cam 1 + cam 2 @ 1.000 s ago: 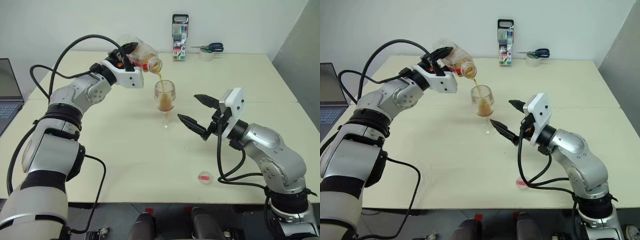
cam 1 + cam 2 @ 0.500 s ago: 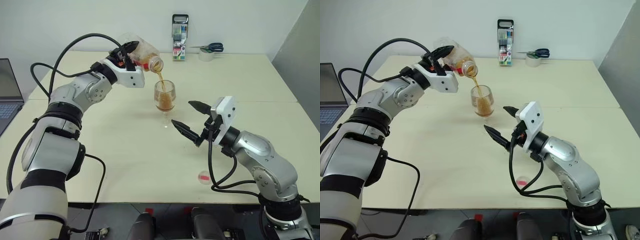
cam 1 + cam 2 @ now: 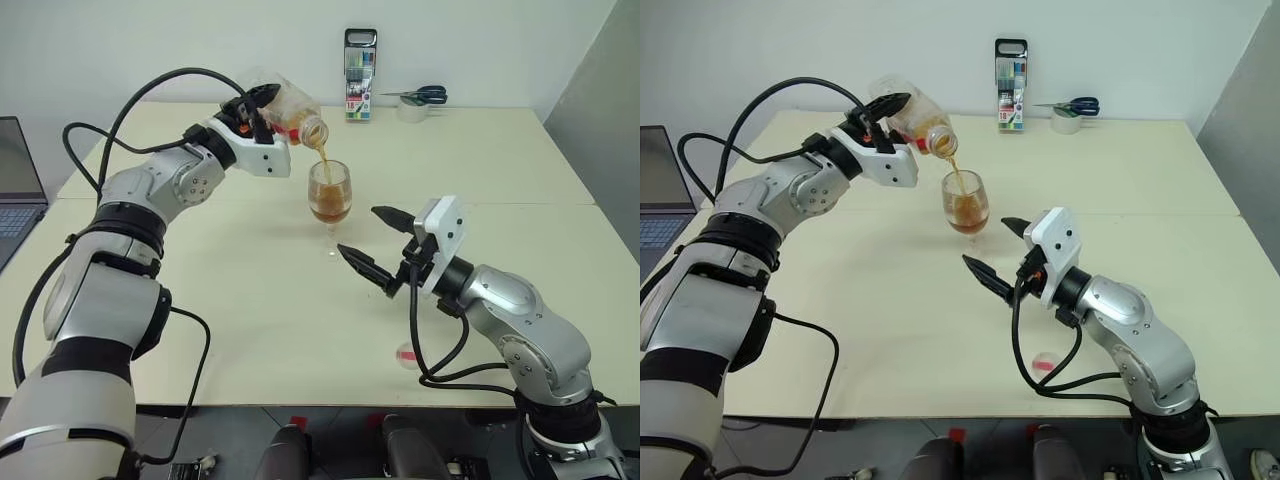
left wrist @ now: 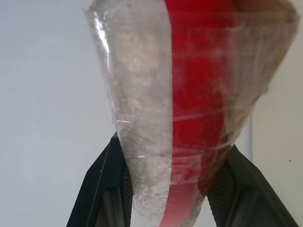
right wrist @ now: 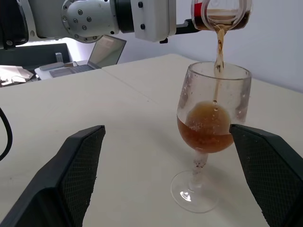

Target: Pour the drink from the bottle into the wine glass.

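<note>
Left gripper (image 3: 258,103) clenched on tilted bottle (image 3: 290,108), red label unreadable, pouring drink (image 5: 207,128) into wine glass (image 3: 329,198); right gripper (image 3: 378,248), released, at its 5 o'clock.

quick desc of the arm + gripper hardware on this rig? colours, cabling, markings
Both arms have glossy silver-grey shells with black bands at the joints and rounded joint housings. A white, boxy wrist block carries each gripper. The left gripper and right gripper each have two black, tapered, pointed fingers with finely textured inner faces. Loose black cables loop outside each arm to the wrist. A small orange spot shows near the left gripper.
</note>
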You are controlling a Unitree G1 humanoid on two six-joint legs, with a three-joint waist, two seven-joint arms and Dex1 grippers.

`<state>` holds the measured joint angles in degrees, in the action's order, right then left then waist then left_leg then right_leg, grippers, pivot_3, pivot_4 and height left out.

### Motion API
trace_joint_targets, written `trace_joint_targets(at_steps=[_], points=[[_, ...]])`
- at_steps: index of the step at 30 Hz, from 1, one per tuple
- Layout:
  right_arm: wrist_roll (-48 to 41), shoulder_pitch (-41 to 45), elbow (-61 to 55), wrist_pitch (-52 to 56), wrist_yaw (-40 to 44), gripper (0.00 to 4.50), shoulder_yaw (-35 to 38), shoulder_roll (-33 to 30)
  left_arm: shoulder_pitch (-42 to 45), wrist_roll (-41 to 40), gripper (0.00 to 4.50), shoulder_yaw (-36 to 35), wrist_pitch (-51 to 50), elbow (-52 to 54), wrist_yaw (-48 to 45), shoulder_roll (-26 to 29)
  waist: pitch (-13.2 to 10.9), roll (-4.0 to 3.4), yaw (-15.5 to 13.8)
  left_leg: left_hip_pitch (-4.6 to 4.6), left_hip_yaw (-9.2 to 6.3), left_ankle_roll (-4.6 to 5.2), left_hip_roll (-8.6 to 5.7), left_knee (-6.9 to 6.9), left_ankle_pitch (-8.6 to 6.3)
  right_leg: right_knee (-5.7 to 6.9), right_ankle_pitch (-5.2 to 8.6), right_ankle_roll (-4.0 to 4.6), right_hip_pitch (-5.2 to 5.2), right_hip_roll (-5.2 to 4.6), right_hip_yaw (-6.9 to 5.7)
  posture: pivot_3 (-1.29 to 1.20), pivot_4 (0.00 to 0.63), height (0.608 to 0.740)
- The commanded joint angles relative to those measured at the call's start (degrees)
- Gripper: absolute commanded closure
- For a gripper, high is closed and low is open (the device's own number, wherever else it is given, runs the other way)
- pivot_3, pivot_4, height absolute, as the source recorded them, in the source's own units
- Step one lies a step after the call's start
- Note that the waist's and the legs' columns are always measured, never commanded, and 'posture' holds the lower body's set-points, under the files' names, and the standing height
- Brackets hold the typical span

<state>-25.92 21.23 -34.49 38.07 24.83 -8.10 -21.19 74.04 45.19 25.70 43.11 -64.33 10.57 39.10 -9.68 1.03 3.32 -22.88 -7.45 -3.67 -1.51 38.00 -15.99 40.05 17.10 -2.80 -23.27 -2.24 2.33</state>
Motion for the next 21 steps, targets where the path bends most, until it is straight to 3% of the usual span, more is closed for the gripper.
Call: trace_joint_targets(at_steps=[1, 14, 21], points=[[-0.51, 0.14, -3.05, -0.18, -0.26, 0.00, 0.33, 0.30, 2.42, -0.22, 2.84, -0.21, 0.21, 0.11, 1.09, 0.40, 0.00, 0.00, 0.01, 0.00, 0.00, 0.00, 0.00, 0.00, 0.00, 0.00, 0.00, 0.00, 0.00, 0.00, 0.00, 0.00, 0.150, 0.740], [-0.04, 0.64, -2.64, -0.57, -0.63, 0.00, 1.22, 0.22, 1.96, -1.04, 2.84, -0.23, 0.83, 0.28, 0.41, -0.13, 0.00, 0.00, 0.00, 0.00, 0.00, 0.00, 0.00, 0.00, 0.00, 0.01, 0.00, 0.00, 0.00, 0.00, -0.01, 0.00, 0.150, 0.740], [-0.01, 0.81, -2.64, -0.84, -1.35, 0.00, 1.54, 0.38, 0.55, -5.35, 2.84, -2.52, 0.04, -0.21, -4.05, -1.54, 0.00, 0.00, 0.01, 0.00, 0.00, 0.00, 0.00, 0.01, 0.00, 0.01, 0.00, 0.00, 0.00, 0.00, 0.00, 0.00, 0.150, 0.740]])
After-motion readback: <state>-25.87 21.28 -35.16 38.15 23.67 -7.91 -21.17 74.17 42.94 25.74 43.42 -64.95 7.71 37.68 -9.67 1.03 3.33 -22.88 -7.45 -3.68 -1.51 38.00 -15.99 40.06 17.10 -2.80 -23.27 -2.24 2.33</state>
